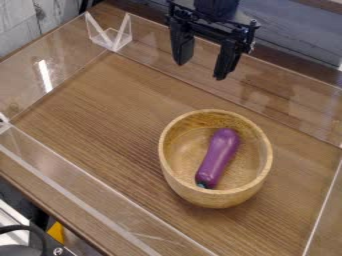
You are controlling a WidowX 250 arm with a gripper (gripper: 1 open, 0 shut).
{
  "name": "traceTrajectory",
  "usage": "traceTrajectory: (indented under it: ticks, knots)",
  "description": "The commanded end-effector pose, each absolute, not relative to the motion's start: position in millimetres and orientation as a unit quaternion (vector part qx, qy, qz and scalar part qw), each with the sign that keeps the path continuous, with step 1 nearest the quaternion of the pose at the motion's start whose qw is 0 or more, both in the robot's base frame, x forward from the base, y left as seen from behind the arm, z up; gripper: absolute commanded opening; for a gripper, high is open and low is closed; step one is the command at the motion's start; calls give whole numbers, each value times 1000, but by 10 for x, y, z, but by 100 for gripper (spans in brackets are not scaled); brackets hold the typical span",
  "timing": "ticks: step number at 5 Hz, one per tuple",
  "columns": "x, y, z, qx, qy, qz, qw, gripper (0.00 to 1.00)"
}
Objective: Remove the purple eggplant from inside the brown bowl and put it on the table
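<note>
The purple eggplant [218,156] lies inside the brown bowl [179,142], stretched from the upper right to the lower left of the bowl's hollow with its darker end toward the front. The bowl rests on the wood-grain table [107,120], right of centre. My gripper [202,58] hangs above the far side of the table, behind the bowl, pointing down. Its two black fingers stand apart, open, with nothing between them. It touches neither the bowl nor the eggplant.
Clear acrylic walls [54,65] edge the table on the left, back and front. A small clear acrylic stand [110,32] sits at the far left corner. Bare tabletop stretches left of the bowl.
</note>
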State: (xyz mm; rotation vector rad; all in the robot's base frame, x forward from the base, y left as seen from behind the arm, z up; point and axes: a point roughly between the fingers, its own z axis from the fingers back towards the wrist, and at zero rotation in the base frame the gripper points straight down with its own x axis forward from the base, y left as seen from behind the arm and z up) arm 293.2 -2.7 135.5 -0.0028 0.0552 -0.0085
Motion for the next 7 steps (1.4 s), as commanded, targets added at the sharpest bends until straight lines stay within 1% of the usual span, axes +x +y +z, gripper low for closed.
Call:
traceTrajectory:
  ticks: [1, 2, 4, 6, 7]
  knots:
    - [2884, -72, 1372, -1, 35, -21, 999, 100]
    - [2870, -223, 1342, -1, 42, -46, 998, 100]
    - [2588, -352, 1226, -8, 48, -27, 998, 100]
    - [2521, -744, 1294, -9, 46, -23, 999, 100]
    - [2523, -705, 1326, -8, 44, -34, 998, 100]
